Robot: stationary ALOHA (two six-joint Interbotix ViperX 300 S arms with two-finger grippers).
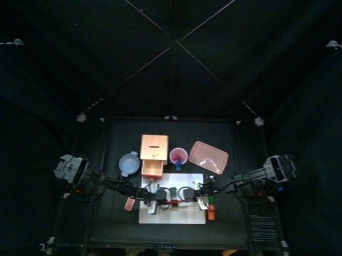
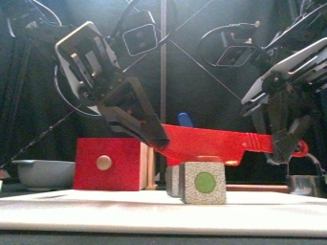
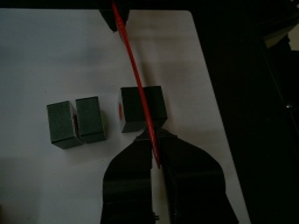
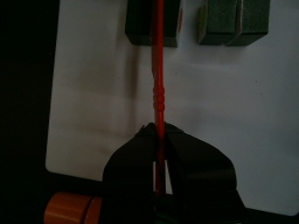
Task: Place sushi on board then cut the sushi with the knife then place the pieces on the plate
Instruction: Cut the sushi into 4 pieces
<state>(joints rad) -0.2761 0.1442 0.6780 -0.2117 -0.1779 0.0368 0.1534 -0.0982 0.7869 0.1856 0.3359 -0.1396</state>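
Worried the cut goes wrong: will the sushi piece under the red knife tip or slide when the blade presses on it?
Probably it stays upright: the sushi piece looks blocky and sits flat on the board. It may slide, since it stands apart from the other two pieces and nothing braces it. The knife looks straight, likely stiff.

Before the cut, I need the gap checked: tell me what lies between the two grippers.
The red knife spans it, held by the left gripper and right gripper; the front view shows a sushi piece below it.
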